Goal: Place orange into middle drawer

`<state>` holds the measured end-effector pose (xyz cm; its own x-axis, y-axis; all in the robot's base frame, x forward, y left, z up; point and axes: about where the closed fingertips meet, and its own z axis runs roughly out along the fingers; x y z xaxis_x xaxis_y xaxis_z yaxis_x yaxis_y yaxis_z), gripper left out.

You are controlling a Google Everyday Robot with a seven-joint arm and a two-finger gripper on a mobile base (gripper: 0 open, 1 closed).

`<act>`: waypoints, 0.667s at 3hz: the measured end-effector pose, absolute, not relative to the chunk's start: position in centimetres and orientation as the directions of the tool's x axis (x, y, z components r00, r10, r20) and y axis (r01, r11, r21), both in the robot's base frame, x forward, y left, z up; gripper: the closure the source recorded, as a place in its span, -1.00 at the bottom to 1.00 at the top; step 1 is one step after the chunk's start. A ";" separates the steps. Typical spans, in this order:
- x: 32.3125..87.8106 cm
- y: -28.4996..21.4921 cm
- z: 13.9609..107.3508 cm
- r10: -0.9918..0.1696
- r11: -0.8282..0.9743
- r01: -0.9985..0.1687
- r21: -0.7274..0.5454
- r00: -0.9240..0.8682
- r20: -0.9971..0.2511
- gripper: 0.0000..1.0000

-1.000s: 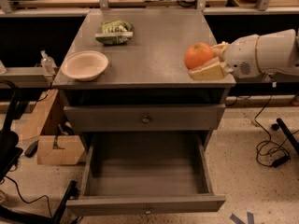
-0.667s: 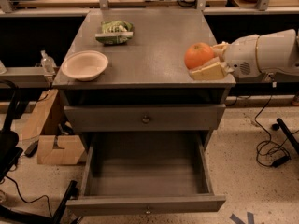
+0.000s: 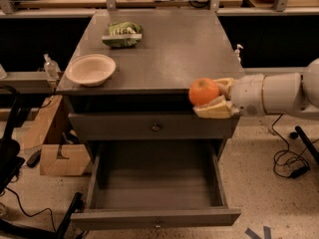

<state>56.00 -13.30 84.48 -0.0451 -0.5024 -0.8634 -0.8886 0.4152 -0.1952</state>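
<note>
The orange (image 3: 203, 91) is a round orange fruit held between the yellowish fingers (image 3: 215, 109) of my gripper (image 3: 212, 94). The gripper reaches in from the right on a white arm and holds the fruit in front of the cabinet's front right edge, above the upper knobbed front (image 3: 155, 127). The middle drawer (image 3: 154, 185) is pulled out wide open below, dark grey and empty inside, with a small knob on its front (image 3: 157, 225). The orange is above the drawer's right rear part.
A beige bowl (image 3: 90, 69) sits at the cabinet top's left edge. A green snack bag (image 3: 122, 34) lies at the back. A cardboard box (image 3: 64, 159) and black chair base (image 3: 15, 168) stand on the floor at left. Cables lie on the floor at right.
My gripper has carried the orange forward and down, from over the cabinet top's right side to in front of its front edge, above the open drawer.
</note>
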 end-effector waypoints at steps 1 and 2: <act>53.0 -11.4 80.2 -0.524 0.342 -0.914 -0.219 0.009 -0.852 1.00; 50.9 -9.2 74.5 -0.535 0.284 -0.933 -0.223 0.038 -0.844 1.00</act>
